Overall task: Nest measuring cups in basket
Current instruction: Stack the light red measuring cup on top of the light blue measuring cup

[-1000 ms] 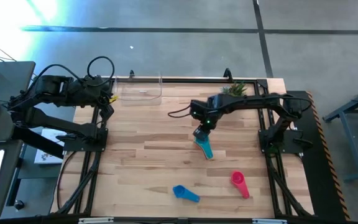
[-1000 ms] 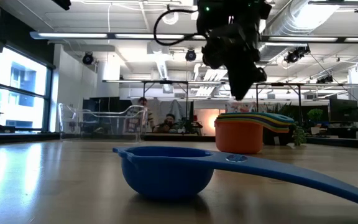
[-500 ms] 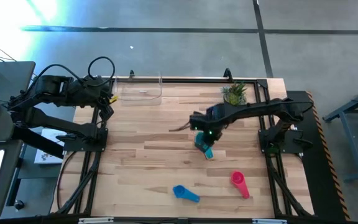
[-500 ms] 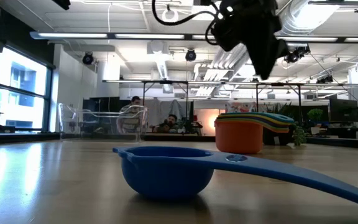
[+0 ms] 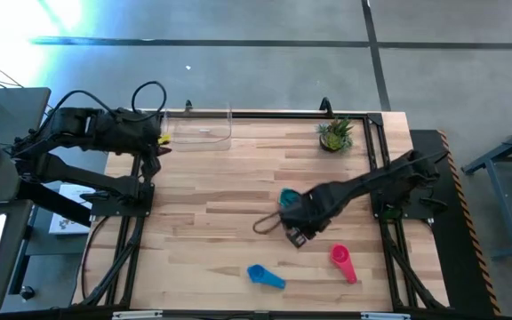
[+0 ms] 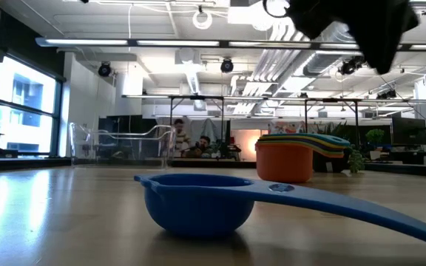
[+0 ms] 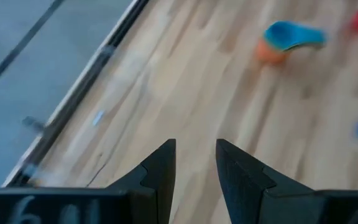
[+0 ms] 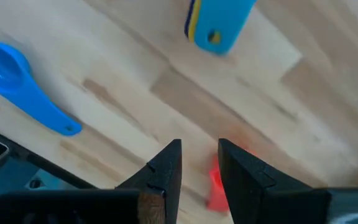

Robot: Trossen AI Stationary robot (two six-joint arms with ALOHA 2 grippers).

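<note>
I'm looking down on the wood surface (image 5: pixel 212 196) w/ both arms in frame. Basket (image 5: pixel 198 127) is sitting at the far edge, left of centre, near the left arm; in the low view it's showing as a clear bin (image 6: pixel 120 144) in the background. Plant (image 5: pixel 335 134) is standing at the far right corner.

Right arm is reaching low across the middle, its hand (image 5: pixel 298 236) hovering between the cup stack and the pink cup. Fingers (image 8: pixel 166 168) are sitting a little apart w/ nothing between them. Left hand (image 5: pixel 156 151) is parked at the left edge beside the basket, fingers (image 7: pixel 160 171) also slightly apart, gripping nothing.

Stack (image 5: pixel 287 199) of nested cups, teal on top from above, is resting mid-surface just behind the right hand; low view is showing an orange cup (image 6: pixel 285 162) at the bottom w/ teal, yellow and other rims layered above. Blue cup (image 5: pixel 265 276) is lying alone near the front edge, handle pointing right. Pink cup (image 5: pixel 342 260) is lying to its right, apart from it.
</note>
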